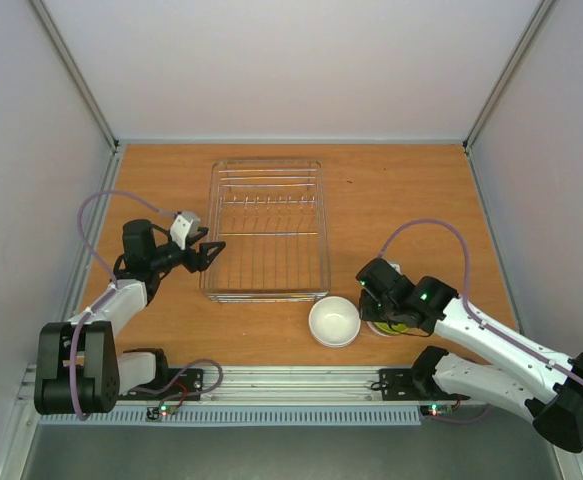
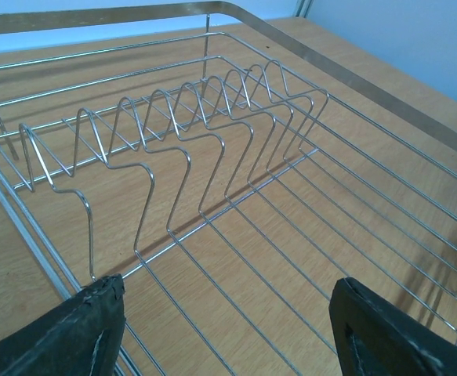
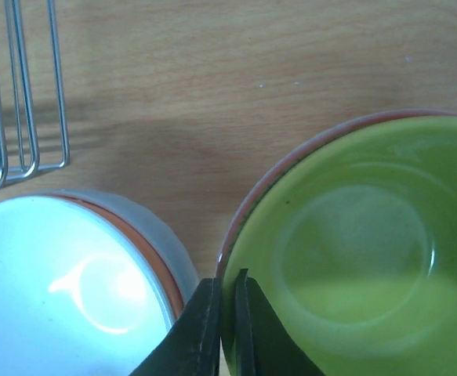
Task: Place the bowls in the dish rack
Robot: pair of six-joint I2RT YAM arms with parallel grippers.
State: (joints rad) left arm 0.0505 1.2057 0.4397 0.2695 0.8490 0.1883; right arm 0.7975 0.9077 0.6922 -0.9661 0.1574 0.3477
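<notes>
1. The dish rack (image 1: 325, 240) sits on the wooden table (image 1: 411, 190), near the middle and slightly left. No bowl is in it, and its row of bent wire dividers stands bare.
2. The left gripper (image 1: 211, 250) hangs at the middle of the rack's left side. Its fingers (image 2: 63, 337) are spread wide with nothing between them. In the left wrist view they point over the rack's floor wires towards the dividers.
3. The white bowl (image 1: 334, 321) stands upright on the table, just off the rack's near right corner and outside it.
4. In the right wrist view a thin orange edge and a grey outer wall show around the white bowl's rim. I cannot tell whether these belong to other bowls nested under it.
5. The green bowl (image 3: 353, 251) stands upright just to the right of the white one, close beside it on the table. In the top view the right arm covers most of it.
6. A paler, pinkish rim runs just outside the green rim. I cannot tell what it belongs to.
7. The right gripper (image 3: 226, 286) is pinching the green bowl's rim on the side facing the white bowl. Its fingers are pressed almost together, one inside the bowl and one outside in the narrow gap between the two bowls.
8. A corner of the rack shows at the upper left of the right wrist view, apart from both bowls.
</notes>
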